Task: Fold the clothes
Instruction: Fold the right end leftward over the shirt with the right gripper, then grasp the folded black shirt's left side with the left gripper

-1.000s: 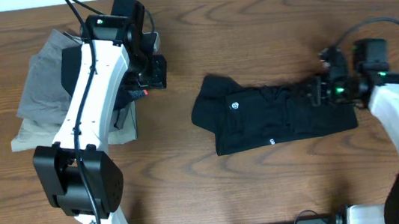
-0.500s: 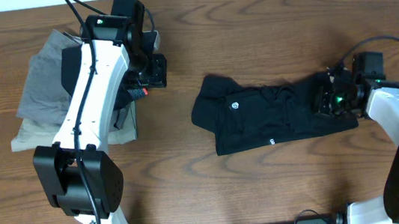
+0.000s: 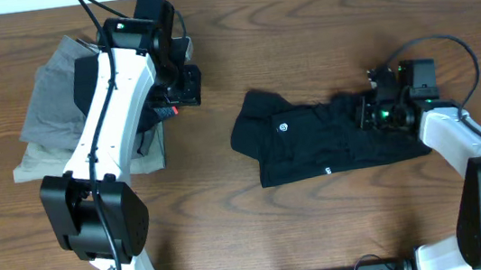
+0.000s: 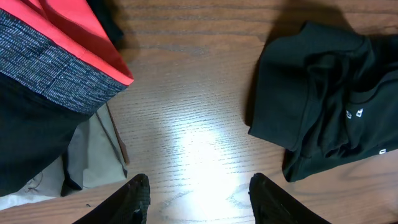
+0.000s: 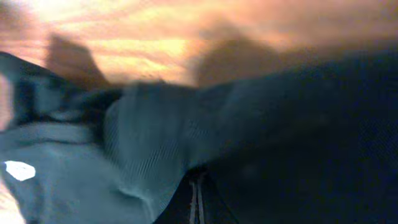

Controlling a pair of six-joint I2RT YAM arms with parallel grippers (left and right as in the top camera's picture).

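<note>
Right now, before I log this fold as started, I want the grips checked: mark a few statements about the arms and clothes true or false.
1. The right gripper is shut on the black T-shirt. True.
2. The left gripper holds the T-shirt too. False: it is open over the table, holding nothing.
3. The T-shirt lies spread out flat. False: it is bunched and creased.
4. Grey folded garments lie by the left arm. True.
</note>
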